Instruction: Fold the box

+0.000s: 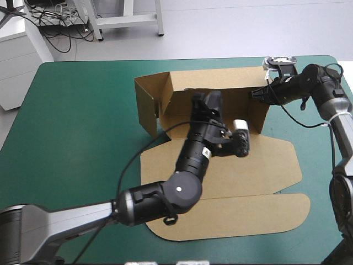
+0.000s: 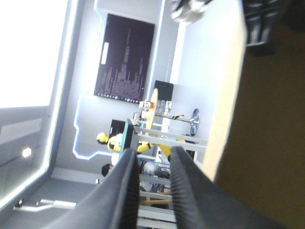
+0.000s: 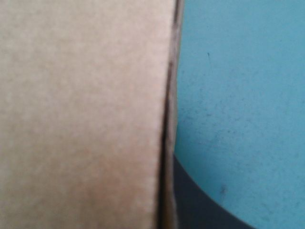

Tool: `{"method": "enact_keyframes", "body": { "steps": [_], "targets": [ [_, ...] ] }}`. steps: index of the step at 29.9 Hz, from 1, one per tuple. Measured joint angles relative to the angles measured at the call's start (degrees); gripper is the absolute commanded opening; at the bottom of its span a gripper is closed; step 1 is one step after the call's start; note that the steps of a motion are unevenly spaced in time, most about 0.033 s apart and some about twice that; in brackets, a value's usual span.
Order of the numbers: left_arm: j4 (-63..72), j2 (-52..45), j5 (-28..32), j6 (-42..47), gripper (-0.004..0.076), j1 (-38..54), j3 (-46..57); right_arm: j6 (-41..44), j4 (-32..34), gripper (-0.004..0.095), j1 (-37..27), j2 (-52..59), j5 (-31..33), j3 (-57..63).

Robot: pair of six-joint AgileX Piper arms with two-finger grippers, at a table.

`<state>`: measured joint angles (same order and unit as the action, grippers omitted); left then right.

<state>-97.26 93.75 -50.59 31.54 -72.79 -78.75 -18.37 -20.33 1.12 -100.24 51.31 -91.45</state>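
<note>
Presently, one brown box [image 1: 248, 165], right fingers [image 3: 200, 205] clamping its wall.

1. A robotics lab or test room, not a home.
2. Two robot arms, the left arm [image 1: 190, 154] and the right arm [image 1: 325, 94], reach over a brown box [image 1: 220, 83] on a teal-green tabletop [image 1: 71, 110].
3. Beyond the tabletop's far edge, loose black cables [image 1: 55, 25] lie tangled on a pale grey floor [image 1: 237, 33].
4. White metal frame legs [image 1: 127, 21] stand by the cables; a plain white cabinet [image 1: 16, 66] stands at the left.
</note>
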Motion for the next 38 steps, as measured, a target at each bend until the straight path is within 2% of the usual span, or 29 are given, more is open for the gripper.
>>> {"method": "enact_keyframes", "body": {
  "steps": [8, 13, 20, 26, 33, 38],
  "targets": [
    [3.06, -16.44, -2.7, 3.44, -0.0003, 7.09, 0.0, 3.1, 2.16, 0.0004, 0.0, 4.8, 13.97, -4.02],
    [13.05, -25.19, -3.88, 3.66, -0.0003, 19.87, 0.0, 4.71, 3.03, 0.0003, 0.3, 7.45, 19.81, -4.03],
    [29.36, -30.9, -2.01, 0.77, -0.0003, 39.26, 0.0, 11.72, 6.17, 0.0003, 6.59, 12.23, 19.91, -3.76],
    [49.98, -30.13, -0.62, -11.19, -0.0003, 53.81, 0.0, 15.34, 9.64, 0.0, 12.92, 14.8, 19.97, 1.94],
    [70.5, -27.64, -0.51, -24.54, -0.0003, 65.01, 0.0, 16.79, 10.75, 0.0, 13.4, 13.34, 17.71, 5.53],
    [80.56, -25.45, -1.0, -32.06, -0.0003, 69.47, 0.0, 15.75, 12.31, 0.003, 13.4, 7.83, 15.93, 5.64]
  ]
}}
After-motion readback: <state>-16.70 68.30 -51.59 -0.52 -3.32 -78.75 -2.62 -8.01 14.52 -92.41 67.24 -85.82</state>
